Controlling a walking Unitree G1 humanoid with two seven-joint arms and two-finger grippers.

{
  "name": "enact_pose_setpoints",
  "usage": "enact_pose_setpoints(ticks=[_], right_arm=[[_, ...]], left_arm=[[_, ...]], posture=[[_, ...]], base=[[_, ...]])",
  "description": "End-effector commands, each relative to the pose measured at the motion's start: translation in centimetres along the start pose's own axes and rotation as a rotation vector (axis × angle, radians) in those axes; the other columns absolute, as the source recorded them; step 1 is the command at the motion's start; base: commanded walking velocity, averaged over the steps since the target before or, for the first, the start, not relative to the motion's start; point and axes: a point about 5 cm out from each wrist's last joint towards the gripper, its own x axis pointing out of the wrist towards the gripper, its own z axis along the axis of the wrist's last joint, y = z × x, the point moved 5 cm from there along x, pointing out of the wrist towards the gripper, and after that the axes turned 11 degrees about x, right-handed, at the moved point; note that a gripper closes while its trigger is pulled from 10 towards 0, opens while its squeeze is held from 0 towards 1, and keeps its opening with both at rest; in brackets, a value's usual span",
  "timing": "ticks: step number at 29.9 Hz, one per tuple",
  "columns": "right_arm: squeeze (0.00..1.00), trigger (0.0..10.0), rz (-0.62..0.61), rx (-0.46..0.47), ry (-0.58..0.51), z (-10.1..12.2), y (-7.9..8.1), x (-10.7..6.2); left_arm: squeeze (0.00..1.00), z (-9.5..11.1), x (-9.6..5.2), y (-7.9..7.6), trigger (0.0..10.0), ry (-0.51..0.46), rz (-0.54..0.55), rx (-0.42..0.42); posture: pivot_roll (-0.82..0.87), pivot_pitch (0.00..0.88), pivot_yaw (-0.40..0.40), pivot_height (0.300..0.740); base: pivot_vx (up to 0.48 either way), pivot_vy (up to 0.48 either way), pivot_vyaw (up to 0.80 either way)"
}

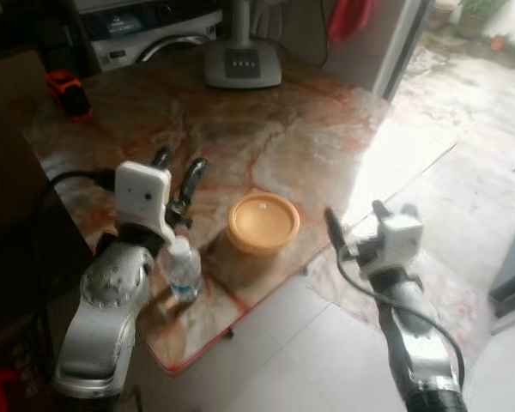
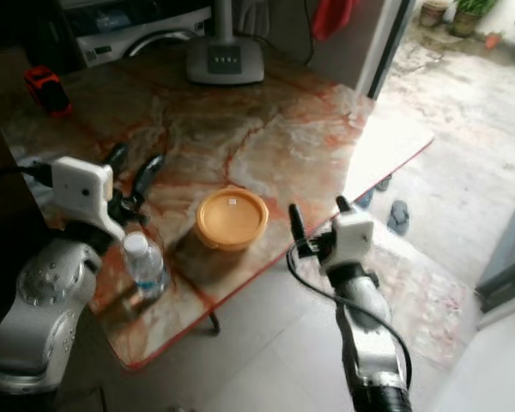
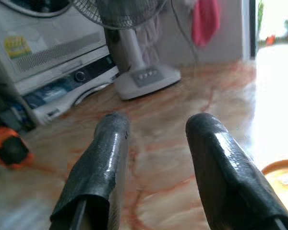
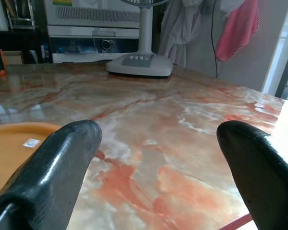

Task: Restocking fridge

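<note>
A clear water bottle with a white cap stands upright near the front edge of the marble table. My left gripper hovers just above and behind the bottle, its two black fingers open and pointing away across the table, holding nothing. An orange lidded container sits to the right of the bottle. My right gripper is open at the table's front right edge, right of the container, with nothing between its fingers. The container's lid shows beside one finger in the right wrist view.
A grey fan base stands at the table's far side, with a washing machine behind it. A small orange and black object lies at the far left. An open doorway to the bright outdoors is at the right. White floor tiles lie below.
</note>
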Motion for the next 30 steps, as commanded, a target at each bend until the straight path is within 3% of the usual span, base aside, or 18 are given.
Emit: enact_pose_setpoints(ticks=[1, 3, 5, 7, 9, 11, 14, 19, 24, 30], right_arm=[[0.0, 10.0, -0.022, -0.01, 0.037, -0.8, -0.9, -0.6], [0.0, 10.0, -0.026, -0.019, 0.048, -1.0, -1.2, -0.6], [0.0, 10.0, -0.026, -0.024, 0.054, -1.1, -1.3, -0.6], [0.0, 10.0, -0.025, -0.032, 0.063, -1.2, -1.5, -0.4], [0.0, 10.0, -0.023, -0.032, 0.07, -1.3, -1.5, -0.3], [0.0, 10.0, -0.019, -0.037, 0.084, -1.6, -1.6, -0.2], [0.0, 10.0, -0.015, -0.044, 0.098, -1.9, -1.6, -0.1], [0.0, 10.0, -0.001, -0.043, 0.116, -2.5, -1.1, 0.1], [0.0, 10.0, 0.0, -0.044, 0.121, -2.9, -0.9, 0.0], [0.0, 10.0, -0.001, -0.052, 0.121, -2.9, -1.1, 0.0]], left_arm=[[0.0, 3.1, 0.4, 0.1, 10.0, -0.062, -0.021, -0.018], [0.0, 6.4, 0.9, 0.4, 10.0, -0.119, -0.075, -0.181], [0.0, 7.0, 0.9, 0.3, 10.0, -0.117, -0.118, -0.231], [0.0, 5.6, 0.3, 0.1, 10.0, 0.016, -0.208, -0.254], [0.0, 4.9, 0.0, 0.5, 10.0, 0.071, -0.205, -0.252], [0.0, 3.9, -0.4, 2.2, 10.0, 0.172, -0.195, -0.288], [0.0, 3.2, -0.6, 2.7, 10.0, 0.271, -0.202, -0.34], [0.0, 1.2, -2.2, 0.7, 10.0, 0.429, -0.318, -0.336], [0.0, -1.6, -3.5, 0.3, 10.0, 0.567, -0.327, -0.284], [0.0, -2.0, -3.8, -0.2, 10.0, 0.592, -0.375, -0.267]], posture=[[0.06, 0.106, -0.031, 0.74], [0.07, 0.108, -0.03, 0.74], [0.08, 0.106, -0.028, 0.74], [0.09, 0.106, -0.028, 0.74], [0.1, 0.108, -0.024, 0.74], [0.11, 0.112, -0.026, 0.74], [0.13, 0.108, -0.024, 0.74], [0.13, 0.095, -0.006, 0.74], [0.12, 0.085, 0.002, 0.74], [0.12, 0.081, -0.001, 0.74]], base=[[0.0, 0.0, 0.0], [0.0, 0.0, 0.0], [0.0, 0.0, 0.0], [0.0, 0.0, 0.0], [0.0, 0.0, 0.0], [0.0, 0.0, 0.0], [0.0, 0.0, 0.0], [0.0, 0.0, 0.0], [0.0, 0.0, 0.0], [0.0, 0.0, 0.0]])
